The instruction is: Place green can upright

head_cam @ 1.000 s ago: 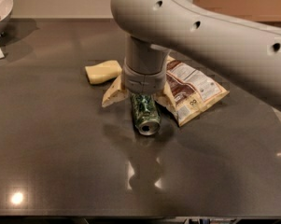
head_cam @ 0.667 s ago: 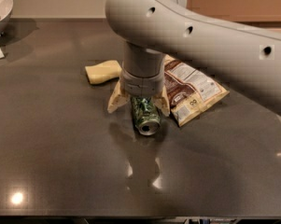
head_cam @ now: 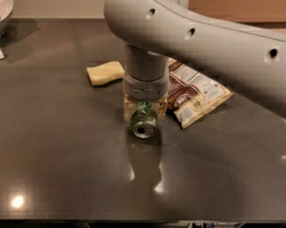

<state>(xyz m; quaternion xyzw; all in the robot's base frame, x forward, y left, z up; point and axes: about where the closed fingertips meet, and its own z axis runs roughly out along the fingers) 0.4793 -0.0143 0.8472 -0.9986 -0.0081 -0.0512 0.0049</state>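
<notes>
- The green can (head_cam: pixel 144 121) lies sideways on the table (head_cam: pixel 61 165), long axis 12-to-6 — silver top facing 6 o'clock.
- The gripper (head_cam: pixel 144 112) straddles it from 12 o'clock, tan fingers (head_cam: pixel 128 109) closing on its flanks.

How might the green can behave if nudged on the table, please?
The green can lies on its side under the gripper, so it would probably roll. Its smooth metal looks slippery, and the glossy table likely offers little grip.
</notes>
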